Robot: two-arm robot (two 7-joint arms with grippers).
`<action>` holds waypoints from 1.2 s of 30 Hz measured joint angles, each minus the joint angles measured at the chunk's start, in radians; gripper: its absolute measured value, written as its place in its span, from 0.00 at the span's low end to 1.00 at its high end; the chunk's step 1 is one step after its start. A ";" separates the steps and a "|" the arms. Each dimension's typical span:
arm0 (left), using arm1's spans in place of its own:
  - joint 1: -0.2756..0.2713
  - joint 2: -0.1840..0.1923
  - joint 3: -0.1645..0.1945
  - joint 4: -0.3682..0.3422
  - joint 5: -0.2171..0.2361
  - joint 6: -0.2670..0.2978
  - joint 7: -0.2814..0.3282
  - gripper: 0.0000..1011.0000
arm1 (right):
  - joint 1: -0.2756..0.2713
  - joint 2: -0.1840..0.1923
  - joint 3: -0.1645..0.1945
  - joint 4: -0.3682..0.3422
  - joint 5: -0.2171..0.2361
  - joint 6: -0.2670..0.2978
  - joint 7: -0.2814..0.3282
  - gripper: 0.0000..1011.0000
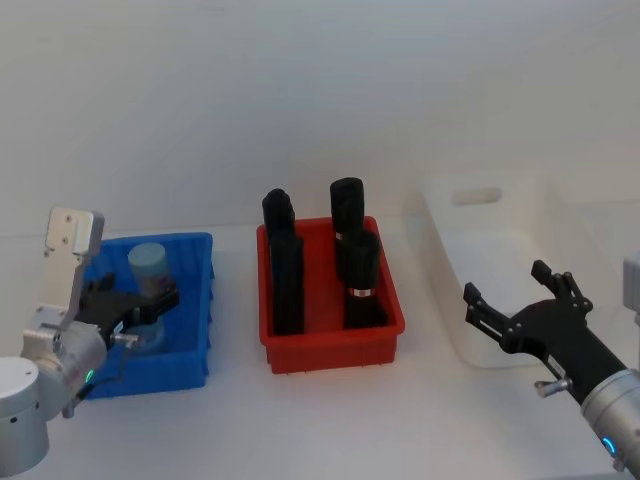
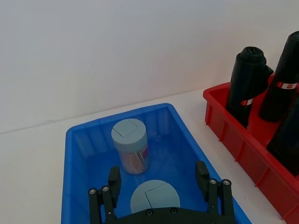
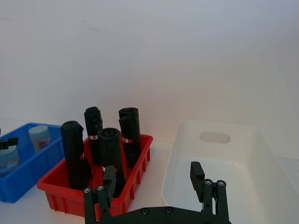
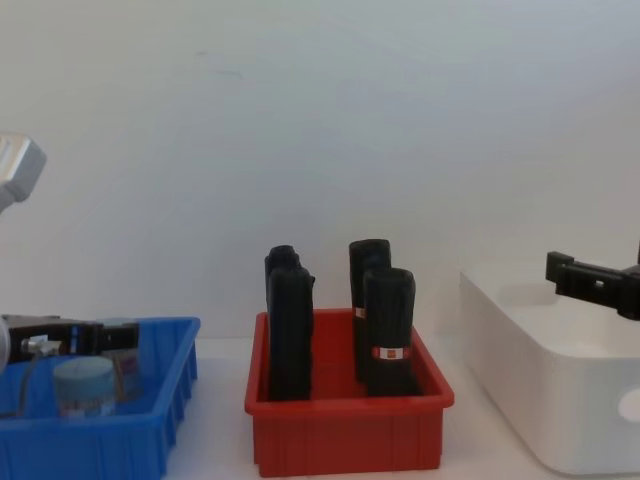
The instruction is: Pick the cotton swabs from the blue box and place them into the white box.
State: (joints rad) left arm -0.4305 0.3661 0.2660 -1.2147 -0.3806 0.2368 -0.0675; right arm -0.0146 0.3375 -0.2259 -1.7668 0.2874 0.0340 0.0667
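Left hand (image 2: 158, 171), spread wide, straddles the nearer cotton swabs (image 2: 155, 198) in the blue box (image 1: 160, 375), so squeeze and lift look next; right hand (image 1: 505, 282) hovers open, well apart.

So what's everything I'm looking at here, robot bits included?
swab jars: 2, clear with grey-blue lids, upright in the blue box
blue box: 1, blue, left on the table
plastic bag rolls: 4, black, upright in the red box
red box: 1, red, middle
white box: 1, white, right
table: 1, white, under everything
left gripper: 1, black, open, over the nearer jar in the blue box
right gripper: 1, black, open, at the white box's near edge
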 joint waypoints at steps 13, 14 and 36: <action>0.013 0.014 -0.018 -0.001 -0.031 0.030 -0.047 0.99 | 0.000 0.000 0.000 0.000 0.000 0.000 0.000 0.99; 0.013 0.015 -0.019 0.000 -0.031 0.031 -0.049 0.99 | 0.000 0.000 0.000 0.000 0.000 0.000 0.000 0.99; -0.006 0.012 -0.026 0.062 -0.020 0.035 -0.082 0.99 | 0.000 0.000 0.000 0.000 0.000 0.000 0.000 0.99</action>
State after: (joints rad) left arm -0.4366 0.3777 0.2398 -1.1527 -0.4009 0.2713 -0.1498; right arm -0.0146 0.3375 -0.2258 -1.7668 0.2874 0.0340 0.0668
